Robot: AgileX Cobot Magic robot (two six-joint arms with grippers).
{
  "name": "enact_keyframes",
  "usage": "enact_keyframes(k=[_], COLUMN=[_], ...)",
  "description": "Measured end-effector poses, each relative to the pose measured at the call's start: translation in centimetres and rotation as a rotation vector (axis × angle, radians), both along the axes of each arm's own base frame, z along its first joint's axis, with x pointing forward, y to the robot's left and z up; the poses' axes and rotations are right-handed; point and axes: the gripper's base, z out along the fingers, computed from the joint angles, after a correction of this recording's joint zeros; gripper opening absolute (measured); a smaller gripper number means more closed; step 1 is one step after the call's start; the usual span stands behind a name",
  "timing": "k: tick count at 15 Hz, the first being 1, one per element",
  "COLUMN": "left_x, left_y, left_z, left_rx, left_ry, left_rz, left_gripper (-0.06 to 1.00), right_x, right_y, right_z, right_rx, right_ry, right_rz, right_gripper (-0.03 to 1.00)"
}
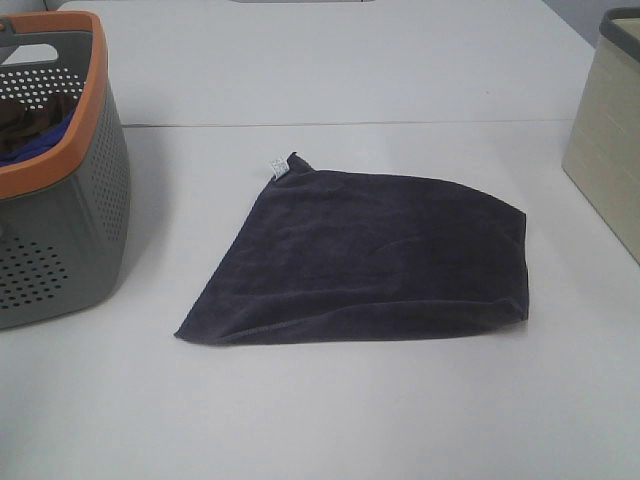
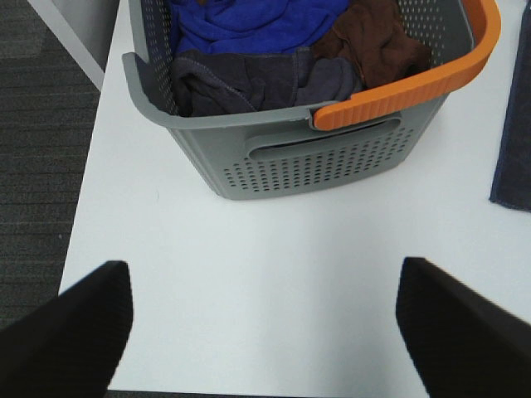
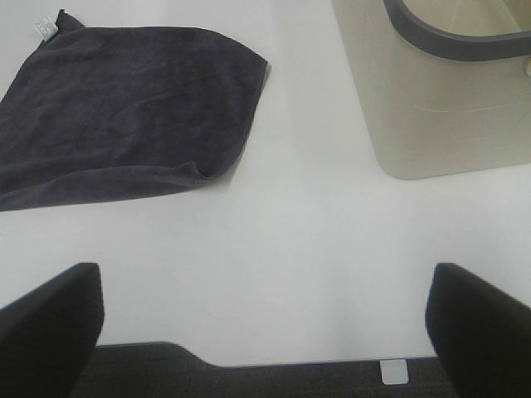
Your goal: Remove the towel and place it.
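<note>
Both claws, left (image 2: pixel 264 332) and right (image 3: pixel 265 332), are hanging spread, empty; towel (image 1: pixel 370 255) is lying flat on bench (image 1: pixel 400 420), 3 o'clock of basket (image 1: pixel 60 230)

Neither arm shows in the high view. Left gripper (image 2: pixel 264 327) seen only from its wrist camera: two dark fingers (image 2: pixel 70 336) spread wide apart, nothing between them, nothing touched, hanging above the white surface and looking down. Right gripper (image 3: pixel 265 332) same pose: dark fingers (image 3: pixel 485 332) set wide, jaws parted and empty, clear of everything, held over the surface near its edge.
</note>
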Motion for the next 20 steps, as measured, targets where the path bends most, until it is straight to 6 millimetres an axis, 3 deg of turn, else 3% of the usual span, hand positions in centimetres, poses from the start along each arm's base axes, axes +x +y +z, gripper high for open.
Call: enact_keyframes(k=[3, 8, 12, 20], left_x=[-3.1, -6.2, -6.3, -6.3], left_y=[0.1, 0.0, -1.1, -1.1], left_z=[-2.1, -4.9, -7.6, -7.7], left_rx=[-0.002, -0.024, -0.06, -0.074], left_ry=[-0.076, -0.245, -0.268, -0.267], left_rz=[0.0, -0.032, -0.146, -0.142], left_gripper=[0.81, 0.81, 0.81, 0.81], right_x=[-1.9, -2.6, -2.9, -2.0], right_y=[0.1, 0.4, 0.5, 0.6], right_z=[-2.5, -6.1, -6.0, -6.3], right_rx=[-0.032, -0.018, -0.035, -0.051], right_ry=[-0.052, -0.045, -0.14, -0.195], right_rz=[0.03, 0.053, 0.072, 0.104], right_gripper=[0.96, 0.96, 0.96, 0.96])
